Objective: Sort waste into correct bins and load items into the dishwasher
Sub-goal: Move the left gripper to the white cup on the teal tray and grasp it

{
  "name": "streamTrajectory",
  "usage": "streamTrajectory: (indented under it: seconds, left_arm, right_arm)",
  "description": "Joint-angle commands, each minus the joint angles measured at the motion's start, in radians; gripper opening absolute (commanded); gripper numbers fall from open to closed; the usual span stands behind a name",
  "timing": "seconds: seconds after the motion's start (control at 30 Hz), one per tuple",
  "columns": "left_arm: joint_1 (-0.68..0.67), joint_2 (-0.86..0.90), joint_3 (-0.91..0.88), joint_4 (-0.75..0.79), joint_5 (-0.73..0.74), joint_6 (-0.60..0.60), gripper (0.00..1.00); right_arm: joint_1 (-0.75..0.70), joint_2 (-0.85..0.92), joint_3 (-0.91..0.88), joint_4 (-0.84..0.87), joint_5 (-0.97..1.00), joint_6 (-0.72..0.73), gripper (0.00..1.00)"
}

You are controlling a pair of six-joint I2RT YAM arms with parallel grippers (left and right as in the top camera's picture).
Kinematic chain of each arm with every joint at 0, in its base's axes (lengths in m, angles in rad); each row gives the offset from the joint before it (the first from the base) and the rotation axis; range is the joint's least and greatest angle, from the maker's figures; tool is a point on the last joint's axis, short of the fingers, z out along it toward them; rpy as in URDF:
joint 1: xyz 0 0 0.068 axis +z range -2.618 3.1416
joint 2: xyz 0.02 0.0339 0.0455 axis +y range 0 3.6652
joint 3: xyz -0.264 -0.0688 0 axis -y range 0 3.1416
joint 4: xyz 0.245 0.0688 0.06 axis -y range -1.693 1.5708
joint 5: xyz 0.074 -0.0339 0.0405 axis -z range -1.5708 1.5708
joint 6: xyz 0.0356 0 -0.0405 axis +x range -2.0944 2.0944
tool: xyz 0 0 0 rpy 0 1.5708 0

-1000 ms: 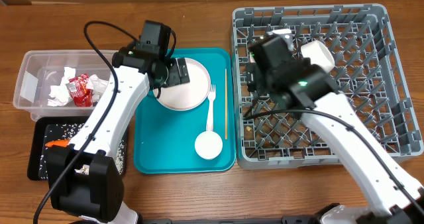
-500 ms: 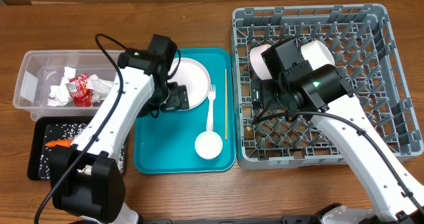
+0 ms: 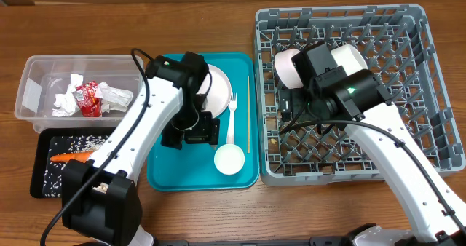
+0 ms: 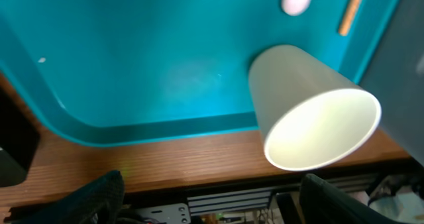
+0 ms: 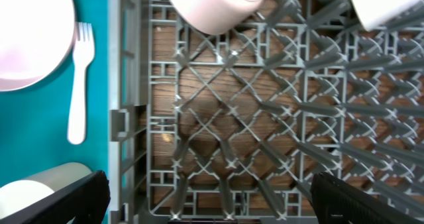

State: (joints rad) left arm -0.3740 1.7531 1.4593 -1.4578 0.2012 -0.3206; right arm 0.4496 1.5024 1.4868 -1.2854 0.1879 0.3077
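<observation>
I'm holding the left gripper point(image 4: 209, 184), jaws spread and empty, over the teal tray point(image 4: 132, 65), near the white cup point(image 4: 311, 118) sitting on it. The right gripper point(image 5: 209, 181) is hovering, jaws wide, above the dish rack point(image 5: 265, 118). The red wrapper point(image 3: 89, 99) in the clear tub point(image 3: 29, 93) is showing print too small to read.

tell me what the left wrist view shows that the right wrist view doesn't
Only the left wrist view shows the end of the thin wooden stick and the open mouth of the white cup, which stands upright. Only the right wrist view shows the grey dish rack, a pinkish bowl and a white bowl in it, and the white plate. Both show the teal tray, the white fork and that cup.
</observation>
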Motion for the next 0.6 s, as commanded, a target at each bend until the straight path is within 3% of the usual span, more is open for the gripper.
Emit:
streamTrajectory:
  seconds: [0.0, 0.57]
  left_arm:
    - [-0.036, 0.0, -0.016, 0.0, 0.043, 0.029, 0.87]
    - [-0.065, 0.0, -0.254, 0.264, 0.107, -0.024, 0.79]
  right_arm:
    - [-0.027, -0.014, 0.011, -0.006, 0.005, 0.004, 1.0]
    - [-0.039, -0.014, 0.011, -0.034, 0.005, 0.004, 1.0]
